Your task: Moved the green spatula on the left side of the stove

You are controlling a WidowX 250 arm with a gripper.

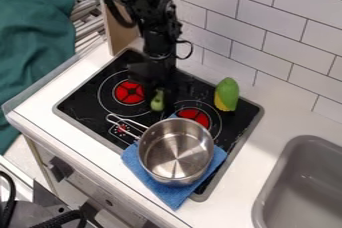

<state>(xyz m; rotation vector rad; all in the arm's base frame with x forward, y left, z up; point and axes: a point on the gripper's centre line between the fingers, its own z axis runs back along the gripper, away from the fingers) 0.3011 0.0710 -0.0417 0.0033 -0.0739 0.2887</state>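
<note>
Presumably poised to set it leftward, the black hand hung at the green spatula near mid-stove, though from here I could not tell whether it had a grip.

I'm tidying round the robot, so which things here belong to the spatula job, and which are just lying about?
For the job:
- green spatula, below the gripper
- black stove top

Just lying about:
- metal saucepan
- blue cloth
- green-and-yellow toy vegetable
- dark green fabric
</note>
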